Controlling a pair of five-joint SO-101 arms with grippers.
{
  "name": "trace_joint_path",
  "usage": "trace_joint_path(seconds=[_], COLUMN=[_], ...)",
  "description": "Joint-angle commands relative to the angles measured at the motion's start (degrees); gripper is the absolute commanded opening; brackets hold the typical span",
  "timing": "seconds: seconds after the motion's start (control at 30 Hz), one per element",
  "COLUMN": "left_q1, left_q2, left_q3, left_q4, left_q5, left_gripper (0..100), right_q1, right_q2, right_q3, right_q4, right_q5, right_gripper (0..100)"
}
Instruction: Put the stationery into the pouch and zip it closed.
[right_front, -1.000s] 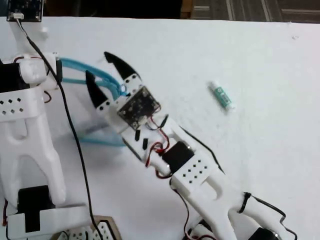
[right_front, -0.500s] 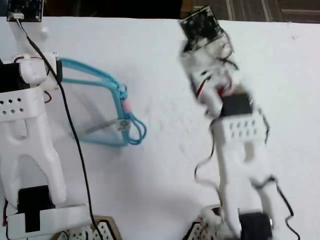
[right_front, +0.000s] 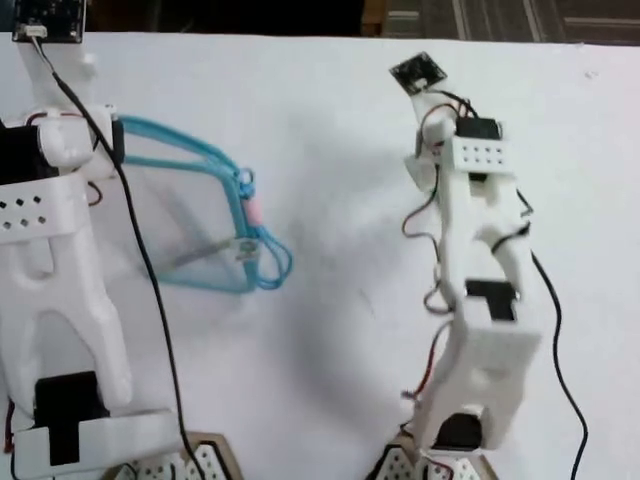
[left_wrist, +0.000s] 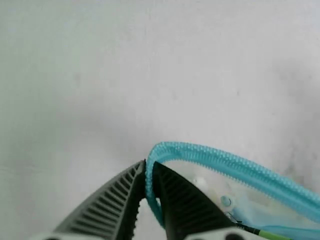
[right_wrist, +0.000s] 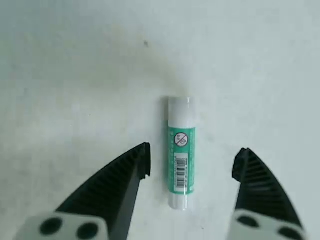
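Pouch, clear plastic with blue zip edging (right_front: 200, 156), flat at the left of the white table (right_front: 330, 120), its far-left corner rim pinched tight between the jaws of the left gripper (left_wrist: 149, 167); well apart from the entry below. Glue stick, short white cylinder with green label (right_wrist: 179, 131), at the table's right under the right arm (right_front: 470, 200), centred in the gap of the right gripper (right_wrist: 194, 151), whose jaws stand wide apart, one on each side. Long axis runs in line with the fingers, so closing would likely take it across its narrow width; right arm far nearer.
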Motion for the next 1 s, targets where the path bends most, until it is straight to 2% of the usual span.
trace_joint_path(seconds=[0.0,0.3,0.37,0.47,0.57,0.67,0.8,0.97], left_q1=[0.1,0.0,0.0,0.1,0.1,0.0,0.1,0.1], left_q2=[6.6,6.6,6.6,6.7,6.7,6.7,6.7,6.7], left_q3=[1.0,1.0,1.0,1.0,1.0,1.0,1.0,1.0], left_q4=[2.0,1.7,1.7,1.7,1.8,1.8,1.8,1.8], left_q5=[0.3,0.4,0.4,0.4,0.4,0.4,0.4,0.4], left_gripper=[2,2,2,2,2,2,2,2], right_q1=[0.8,1.3,1.5,1.5,1.6,1.2,1.1,1.7], right_q2=[8.3,29.8,33.1,37.1,39.4,40.0,39.9,34.0], right_q3=[-11.3,-37.9,-43.5,-52.1,-59.6,-66.6,-75.7,-73.5], right_q4=[2.9,18.2,21.7,24.7,28.3,31.7,36.0,36.2], right_q5=[0.4,0.1,0.1,0.4,0.4,0.3,0.1,-1.8], right_gripper=[26.8,24.5,17.2,0.9,5.8,1.2,1.5,1.7])
